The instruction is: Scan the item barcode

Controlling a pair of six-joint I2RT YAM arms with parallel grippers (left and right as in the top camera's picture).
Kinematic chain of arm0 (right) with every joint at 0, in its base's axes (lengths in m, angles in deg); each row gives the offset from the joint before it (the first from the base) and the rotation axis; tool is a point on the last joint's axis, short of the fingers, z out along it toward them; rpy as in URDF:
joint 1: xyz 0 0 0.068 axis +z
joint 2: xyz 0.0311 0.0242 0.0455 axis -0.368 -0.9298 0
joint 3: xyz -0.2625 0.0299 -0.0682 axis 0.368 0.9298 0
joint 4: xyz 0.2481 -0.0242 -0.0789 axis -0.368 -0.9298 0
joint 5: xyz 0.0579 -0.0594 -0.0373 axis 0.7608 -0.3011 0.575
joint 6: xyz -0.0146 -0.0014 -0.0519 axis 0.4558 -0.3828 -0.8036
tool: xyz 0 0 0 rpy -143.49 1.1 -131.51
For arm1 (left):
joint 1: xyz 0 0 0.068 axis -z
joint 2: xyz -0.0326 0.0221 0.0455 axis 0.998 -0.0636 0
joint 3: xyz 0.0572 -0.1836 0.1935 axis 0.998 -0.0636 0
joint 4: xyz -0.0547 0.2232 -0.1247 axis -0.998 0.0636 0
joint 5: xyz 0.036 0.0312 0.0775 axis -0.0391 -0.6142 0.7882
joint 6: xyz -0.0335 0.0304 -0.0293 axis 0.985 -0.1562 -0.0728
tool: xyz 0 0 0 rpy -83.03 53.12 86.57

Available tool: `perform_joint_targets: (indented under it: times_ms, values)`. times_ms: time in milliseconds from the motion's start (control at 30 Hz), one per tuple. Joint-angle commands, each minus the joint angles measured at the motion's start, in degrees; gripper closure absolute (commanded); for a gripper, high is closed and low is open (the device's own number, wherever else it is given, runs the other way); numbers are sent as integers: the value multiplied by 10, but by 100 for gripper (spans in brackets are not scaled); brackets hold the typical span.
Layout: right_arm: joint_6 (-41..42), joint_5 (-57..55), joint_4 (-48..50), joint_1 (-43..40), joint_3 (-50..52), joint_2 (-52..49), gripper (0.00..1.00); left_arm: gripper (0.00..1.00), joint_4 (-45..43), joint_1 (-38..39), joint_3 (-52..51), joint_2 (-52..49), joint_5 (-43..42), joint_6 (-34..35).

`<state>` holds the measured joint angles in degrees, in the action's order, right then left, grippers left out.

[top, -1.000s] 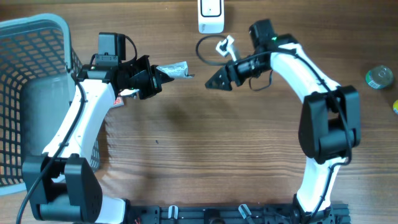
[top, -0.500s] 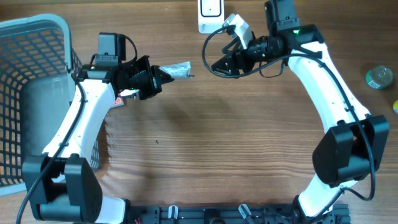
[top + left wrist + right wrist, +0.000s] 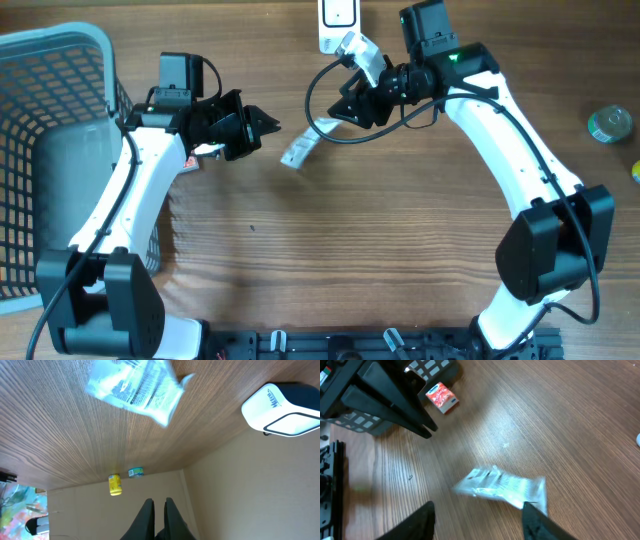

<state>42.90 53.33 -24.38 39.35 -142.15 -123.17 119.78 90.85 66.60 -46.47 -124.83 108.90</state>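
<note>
My left gripper (image 3: 156,510) is pinched shut on nothing, and my right gripper (image 3: 479,507) stands apart, empty. The printed plastic packet (image 3: 502,487) is loose just ahead of the right fingers, between both grippers, blurred. It looks light, limp and slick, so I judge a sealed edge the best pinch, keeping the print uncovered. A black cable (image 3: 315,110) loops close beside it, a small red box (image 3: 441,397) lies beyond, and a white device (image 3: 285,402) sits further off.
</note>
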Motion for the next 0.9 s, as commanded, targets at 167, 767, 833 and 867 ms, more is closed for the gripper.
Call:
perform_joint_targets:
  times_ms: [167,767,833,867]
  values:
    - [53,-181,1,-4,-9,5,13,92,-2,-1,2,2,8,-31]
    - [139,-250,-4,-5,-9,5,0,0,-240,68,2,3,6,-406]
    - [154,-252,-10,-7,-9,5,0,0,-264,86,2,3,10,-448]
    - [200,-251,-16,-11,-9,5,0,0,-283,99,2,3,15,-495]
